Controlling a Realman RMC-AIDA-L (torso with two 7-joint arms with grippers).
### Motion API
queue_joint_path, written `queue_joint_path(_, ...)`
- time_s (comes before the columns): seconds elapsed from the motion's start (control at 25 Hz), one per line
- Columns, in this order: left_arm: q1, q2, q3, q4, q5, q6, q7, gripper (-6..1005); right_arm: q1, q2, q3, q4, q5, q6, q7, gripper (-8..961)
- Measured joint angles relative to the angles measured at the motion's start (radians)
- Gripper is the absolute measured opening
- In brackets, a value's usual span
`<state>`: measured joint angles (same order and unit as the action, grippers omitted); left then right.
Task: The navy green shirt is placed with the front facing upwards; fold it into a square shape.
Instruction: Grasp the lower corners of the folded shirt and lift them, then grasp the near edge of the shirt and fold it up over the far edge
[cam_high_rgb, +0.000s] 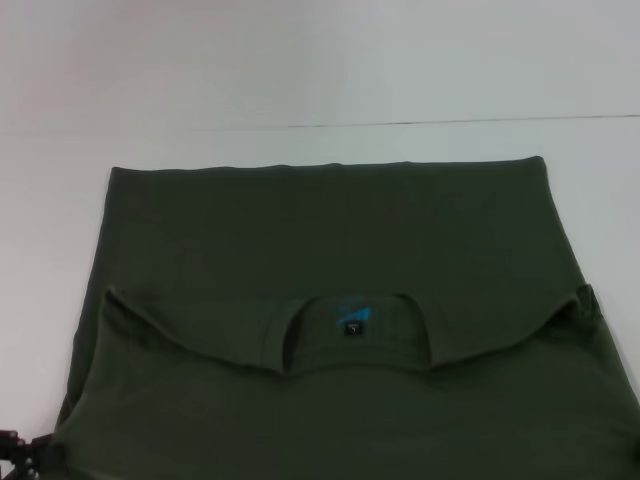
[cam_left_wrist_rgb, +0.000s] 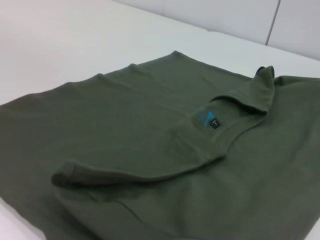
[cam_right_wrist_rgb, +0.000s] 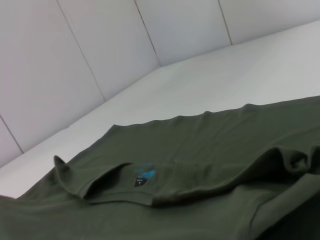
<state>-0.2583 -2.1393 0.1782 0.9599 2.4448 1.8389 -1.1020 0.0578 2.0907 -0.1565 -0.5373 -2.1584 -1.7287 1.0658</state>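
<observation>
Shirt, head view: navy green shirt (cam_high_rgb: 330, 250) lay flat on the white worktop (cam_high_rgb: 300, 70), plain green cloth upward, no lettering visible.
Fold, head view: the collar end was turned over onto the body, its curved edge lying across the middle of the shirt.
Neck label, head view: small blue neck label (cam_high_rgb: 352, 317) sat inside the neckline, near the shirt's centre.
Left tool, head view: a dark part (cam_high_rgb: 25, 450) showed just beside the shirt's near left corner; whether it was wide or narrow, I could not tell.
Shirt, left wrist view: shirt (cam_left_wrist_rgb: 125, 115) spread on the worktop (cam_left_wrist_rgb: 60, 45), one folded sleeve edge raised in a soft roll.
Shirt, right wrist view: shirt (cam_right_wrist_rgb: 210, 140) lay on the worktop (cam_right_wrist_rgb: 225, 75) before a panelled wall (cam_right_wrist_rgb: 75, 60).
Right tool: not visible in any view.
</observation>
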Motion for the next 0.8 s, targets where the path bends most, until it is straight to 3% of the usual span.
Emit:
queue_joint_path(0.32,0.000,0.012,-0.061,-0.001,-0.007,0.088,0.065,37,-0.007,0.001,0.026,-0.005,0.001,-0.064,-0.005,53)
queue_joint_path(0.8,0.025,0.013,-0.065,0.022,0.009,0.123,0.079,37,-0.004,0.000,0.046,0.001,-0.008,-0.045,0.008,53)
